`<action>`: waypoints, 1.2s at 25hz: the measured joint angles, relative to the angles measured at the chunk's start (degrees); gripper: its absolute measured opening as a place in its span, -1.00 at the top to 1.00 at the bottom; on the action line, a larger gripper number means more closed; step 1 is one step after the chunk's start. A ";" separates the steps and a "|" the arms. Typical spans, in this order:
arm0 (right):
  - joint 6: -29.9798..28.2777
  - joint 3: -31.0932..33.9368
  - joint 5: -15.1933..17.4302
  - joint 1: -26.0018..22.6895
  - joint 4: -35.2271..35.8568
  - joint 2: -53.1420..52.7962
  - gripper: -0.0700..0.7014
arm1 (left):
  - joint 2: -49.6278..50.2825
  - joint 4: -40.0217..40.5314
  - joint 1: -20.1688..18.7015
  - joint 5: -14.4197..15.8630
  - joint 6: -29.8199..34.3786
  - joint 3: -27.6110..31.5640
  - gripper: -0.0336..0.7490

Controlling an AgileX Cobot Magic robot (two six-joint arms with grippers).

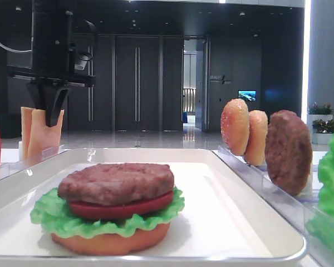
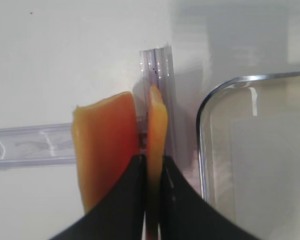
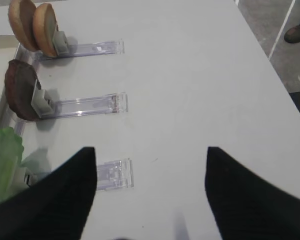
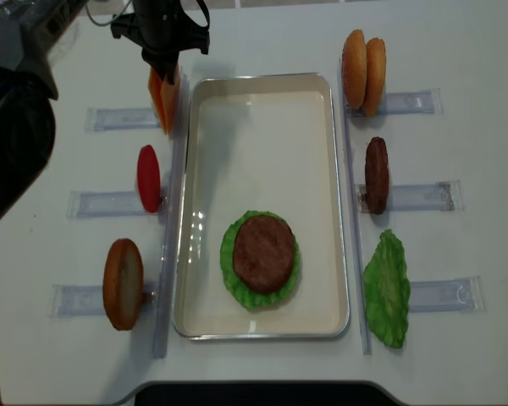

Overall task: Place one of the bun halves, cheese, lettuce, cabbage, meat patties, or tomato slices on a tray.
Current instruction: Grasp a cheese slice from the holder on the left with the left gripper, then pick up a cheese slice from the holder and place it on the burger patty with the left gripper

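In the left wrist view we see the left fingers (image 2: 151, 172) pressed together on the upright edge of one cheese slice (image 2: 156, 120), pinching it from both sides. A second cheese slice (image 2: 106, 145) stands just beside it, touching the outer face of one finger. Both slices stand on edge in a clear rack (image 2: 32, 146) on the white worktop (image 2: 65, 50), just beside the rounded corner of the tray (image 2: 206, 107). From overhead, the left fingers (image 4: 165, 69) come down on the cheese (image 4: 164, 97) at the tray's far left corner.

The right fingers (image 3: 150, 165) are spread wide over bare worktop, holding nothing, with a rack (image 3: 115, 174) between them.

We count two cheese slices. On the tray (image 4: 262, 127) lies one stack: a flat bun half (image 1: 108, 242) at the bottom, then lettuce (image 1: 50, 217), one tomato slice (image 1: 119, 208) and one meat patty (image 1: 117, 182) on top. To the left of the tray stand one tomato slice (image 4: 148, 178) and one bun half (image 4: 122, 283), each on edge in its rack. To the right stand two bun halves (image 4: 363, 72) touching each other, one meat patty (image 4: 376, 175), and one lettuce piece (image 4: 387, 288). That makes four bun halves, two patties, two tomato slices and two lettuce pieces.
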 joint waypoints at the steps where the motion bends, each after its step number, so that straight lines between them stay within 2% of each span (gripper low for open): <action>1: 0.00 0.00 0.00 0.00 0.00 0.00 -0.34 | 0.00 0.00 0.00 0.00 0.06 0.00 0.82; 8: -0.30 0.00 0.00 0.00 0.00 -0.01 -0.34 | -1.16 -0.07 0.00 0.00 0.13 0.00 0.83; 24: -0.30 0.00 0.00 0.00 0.00 -0.01 -0.34 | -10.36 -5.94 2.15 0.16 2.41 1.05 0.83; 30: -0.30 0.00 0.00 0.00 -0.05 -0.01 -0.34 | -16.01 -11.83 2.15 0.23 2.55 4.74 0.83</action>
